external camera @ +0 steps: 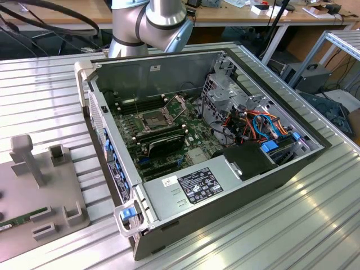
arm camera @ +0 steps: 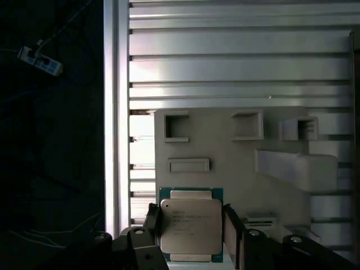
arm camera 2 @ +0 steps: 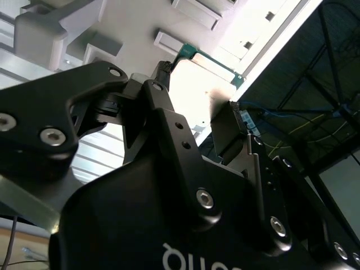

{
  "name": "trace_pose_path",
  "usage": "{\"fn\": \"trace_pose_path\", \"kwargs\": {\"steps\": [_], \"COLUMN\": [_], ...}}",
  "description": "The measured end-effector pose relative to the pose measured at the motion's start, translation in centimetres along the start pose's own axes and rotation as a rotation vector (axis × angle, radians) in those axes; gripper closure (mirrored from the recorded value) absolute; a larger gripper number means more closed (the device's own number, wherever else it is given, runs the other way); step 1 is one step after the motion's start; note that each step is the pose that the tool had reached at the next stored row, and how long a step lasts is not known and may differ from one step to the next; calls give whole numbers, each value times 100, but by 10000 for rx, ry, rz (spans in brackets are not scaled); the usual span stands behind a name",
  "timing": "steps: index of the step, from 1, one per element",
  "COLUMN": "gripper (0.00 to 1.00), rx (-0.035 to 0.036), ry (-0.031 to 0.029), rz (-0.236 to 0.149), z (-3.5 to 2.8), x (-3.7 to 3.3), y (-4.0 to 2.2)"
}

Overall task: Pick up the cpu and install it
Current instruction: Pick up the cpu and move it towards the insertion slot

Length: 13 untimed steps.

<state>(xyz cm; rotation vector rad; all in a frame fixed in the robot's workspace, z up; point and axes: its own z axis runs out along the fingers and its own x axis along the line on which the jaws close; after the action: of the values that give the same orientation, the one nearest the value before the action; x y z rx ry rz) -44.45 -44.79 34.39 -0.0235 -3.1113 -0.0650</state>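
The cpu is a flat square chip with a silver-grey face and a thin green rim. It is held above the near edge of the grey fixture plate. My gripper stands over it with one black finger against each side, so it is shut on the chip. The chip no longer rests on the plate. In the second wrist view the gripper shows bright glare between its fingertips. The dark socket on the motherboard has its metal frame swung open.
The open computer case lies on a ribbed metal table, with cables and a drive cage toward the exterior view's right. The fixture plate, toward the exterior view's left, carries raised blocks and a green memory stick. The arm's base stands behind the case.
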Motion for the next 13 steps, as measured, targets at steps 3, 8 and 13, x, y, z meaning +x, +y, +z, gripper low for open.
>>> {"fn": "trace_pose_path", "kwargs": {"steps": [3, 8, 13], "gripper": [46, 46, 46], "rx": [0, -1, 0], "ry": [0, -1, -1], "rz": [0, 1, 0], "z": [-65, -198, -282], "x": [2, 6, 9], "y": [3, 8, 12]}}
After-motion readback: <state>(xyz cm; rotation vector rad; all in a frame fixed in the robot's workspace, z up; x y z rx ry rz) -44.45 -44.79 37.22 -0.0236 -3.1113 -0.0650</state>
